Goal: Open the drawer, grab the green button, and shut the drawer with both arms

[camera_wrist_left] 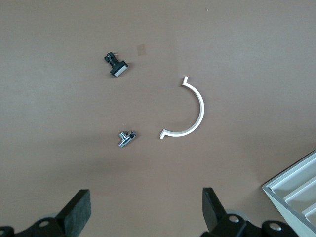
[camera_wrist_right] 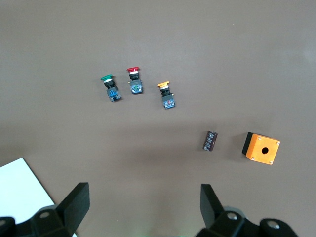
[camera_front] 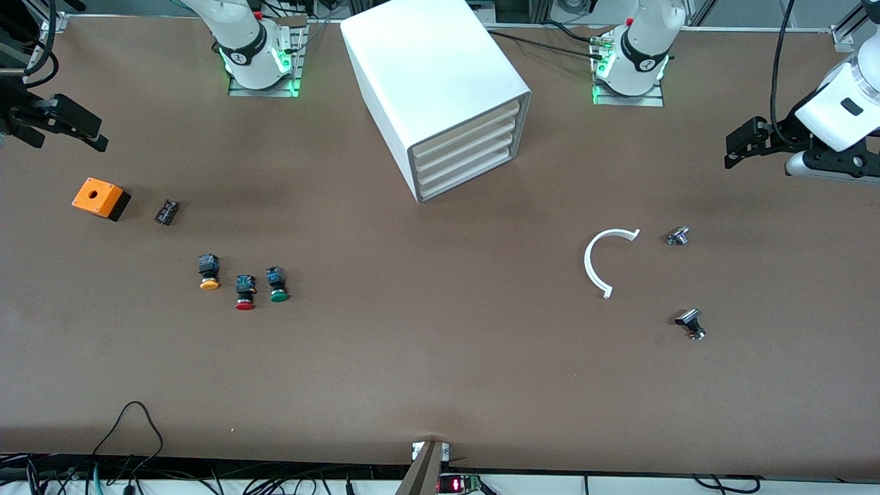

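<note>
Nothing has started: the drawer (camera_front: 467, 178) is shut, and both arms wait at the bench's end edges, left end effector (camera_wrist_left: 147, 213) and right end effector (camera_wrist_right: 144, 206) spread wide. Next, one must reach the bottom drawer's front; the green button (camera_front: 277, 284) lies on the bench.

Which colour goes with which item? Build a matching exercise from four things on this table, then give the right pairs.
Things:
1. button nearest the cabinet
2. middle button of the row
3. box with a hole
4. curved strip

Colours:
A. white
B. green cap
C. orange
D. red cap

Pairs: 1-B, 2-D, 3-C, 4-A
</note>
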You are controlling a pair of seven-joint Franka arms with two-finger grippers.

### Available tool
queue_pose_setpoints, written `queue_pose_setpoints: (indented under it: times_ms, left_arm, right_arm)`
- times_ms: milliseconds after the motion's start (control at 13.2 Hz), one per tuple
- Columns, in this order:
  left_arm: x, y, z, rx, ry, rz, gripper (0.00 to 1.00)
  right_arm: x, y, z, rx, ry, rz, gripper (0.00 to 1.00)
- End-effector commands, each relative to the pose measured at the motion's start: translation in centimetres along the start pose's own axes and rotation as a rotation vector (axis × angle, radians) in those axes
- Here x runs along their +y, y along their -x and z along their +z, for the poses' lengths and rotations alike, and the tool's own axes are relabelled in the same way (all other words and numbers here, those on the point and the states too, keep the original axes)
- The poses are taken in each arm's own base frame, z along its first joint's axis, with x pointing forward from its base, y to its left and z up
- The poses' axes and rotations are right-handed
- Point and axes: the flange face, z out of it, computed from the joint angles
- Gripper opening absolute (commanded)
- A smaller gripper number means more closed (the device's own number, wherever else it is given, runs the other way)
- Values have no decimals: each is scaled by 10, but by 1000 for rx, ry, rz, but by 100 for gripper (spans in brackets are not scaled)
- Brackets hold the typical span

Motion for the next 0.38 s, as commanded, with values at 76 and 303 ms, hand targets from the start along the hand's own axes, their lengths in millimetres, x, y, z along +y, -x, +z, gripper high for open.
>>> queue_pose_setpoints:
  times_ms: [76,303]
  left_arm:
    - [-2,-2,-6,-2,6,12,99]
    - [-1,-13,-8,3,7,18,99]
  right_arm:
    - [3,7,-3,-3,-2,-12,99]
    - [3,7,-3,-6,0,-12,99]
